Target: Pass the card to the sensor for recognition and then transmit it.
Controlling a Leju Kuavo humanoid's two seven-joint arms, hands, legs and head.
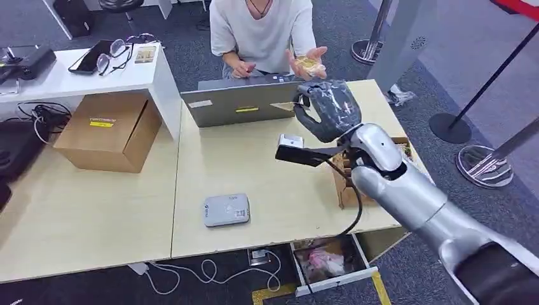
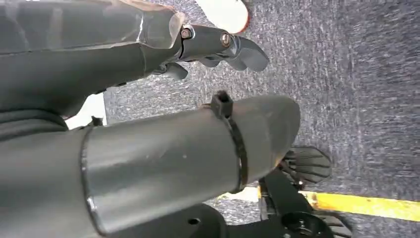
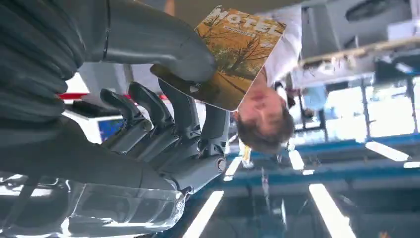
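Above the table (image 1: 254, 184), right hand (image 3: 163, 124) pinching card (image 3: 237, 49) near person (image 1: 264, 32)

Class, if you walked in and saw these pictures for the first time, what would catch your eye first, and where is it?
The robot's right hand, raised over the far side of the table, pinches an orange card between thumb and fingers. Just beyond, a seated person's open hand waits palm up. A grey card sensor lies nearer on the table.

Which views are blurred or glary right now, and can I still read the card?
Head view: sharp, evenly lit. Left wrist view: grey carpet motion-streaked. Right wrist view: bright ceiling strip lights glare, background soft, but the orange printed card in the right hand stays sharp, "MOTEL" legible.
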